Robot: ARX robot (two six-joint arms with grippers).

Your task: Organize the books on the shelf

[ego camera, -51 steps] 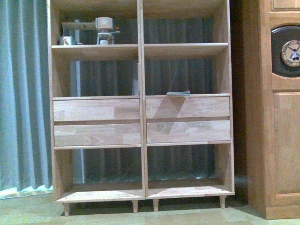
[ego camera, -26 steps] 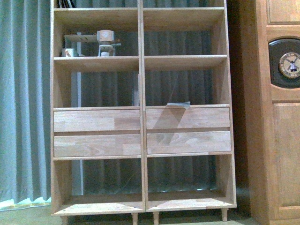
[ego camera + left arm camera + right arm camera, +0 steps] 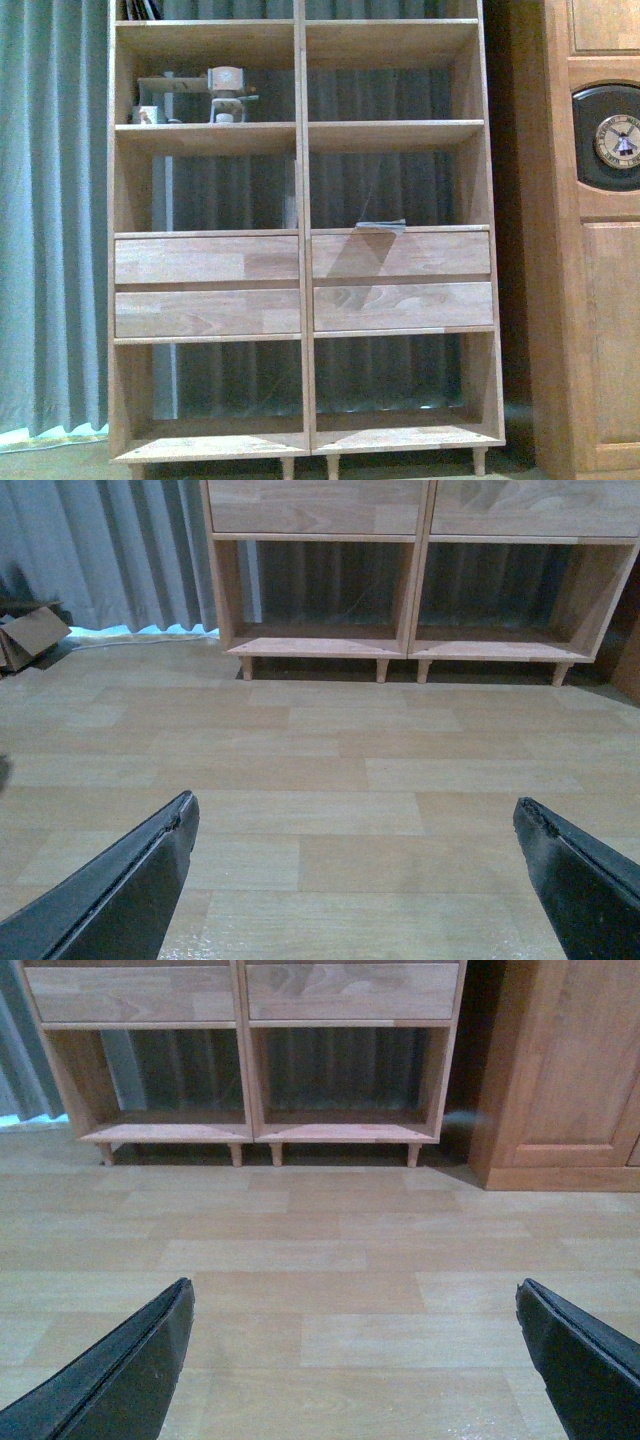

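The light-wood shelf (image 3: 302,200) fills the front view, with its four drawer fronts (image 3: 205,258) at mid height. A slim book with a teal-grey edge (image 3: 381,224) lies flat on the board above the right drawers. Dark upright spines (image 3: 140,8) show at the top left edge. The pale illustrated book is not in view. My left gripper (image 3: 354,802) is open and empty above the wooden floor, well short of the shelf's bottom bays (image 3: 415,590). My right gripper (image 3: 354,1286) is also open and empty over the floor, facing the shelf's base (image 3: 243,1060).
A darker orange-brown cabinet (image 3: 600,300) with a clock (image 3: 622,138) stands right of the shelf and also shows in the right wrist view (image 3: 560,1080). A grey curtain (image 3: 50,200) hangs at left. A cardboard box (image 3: 30,635) lies on the floor. A wooden model (image 3: 225,90) and a small cup (image 3: 145,114) sit on the upper left board.
The shelf has slid down in the front view, so the view has risen; the top board and dark spines now show. The book has not moved.
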